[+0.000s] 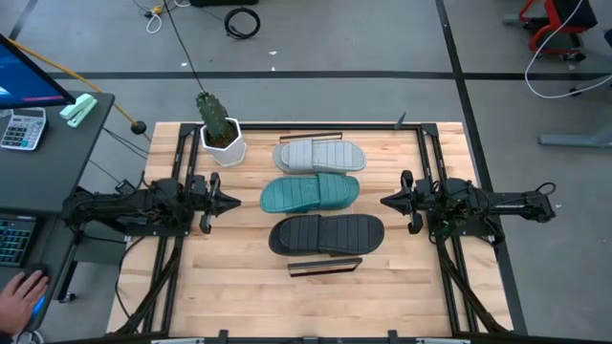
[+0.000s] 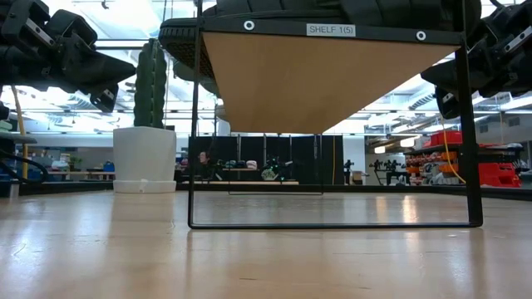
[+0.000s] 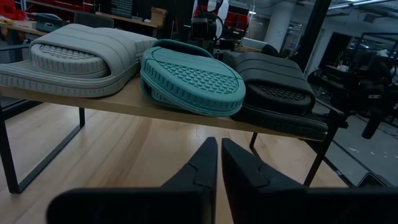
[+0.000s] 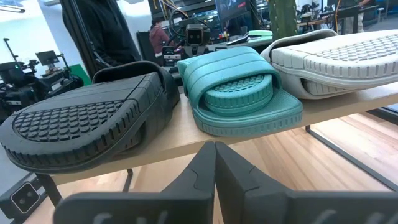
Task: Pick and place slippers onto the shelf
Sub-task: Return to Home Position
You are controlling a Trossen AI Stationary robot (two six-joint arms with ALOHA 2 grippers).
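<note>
Shelf (image 2: 324,79): grey slipper (image 1: 320,155), teal slipper (image 1: 311,193), black slipper (image 1: 327,234).
Nearby: cactus pot (image 1: 222,143).
Left gripper (image 1: 232,202): fingers together, empty.
Right gripper (image 1: 385,201): fingers together, empty.

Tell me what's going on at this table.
Nothing is being handled right now. The grey slippers, teal slippers and black slippers lie side by side on the shelf in the middle of the table. The left gripper and right gripper sit shut and empty on either side of the shelf, pointing at it and touching nothing. A potted cactus stands on the table near the grey slippers.
</note>
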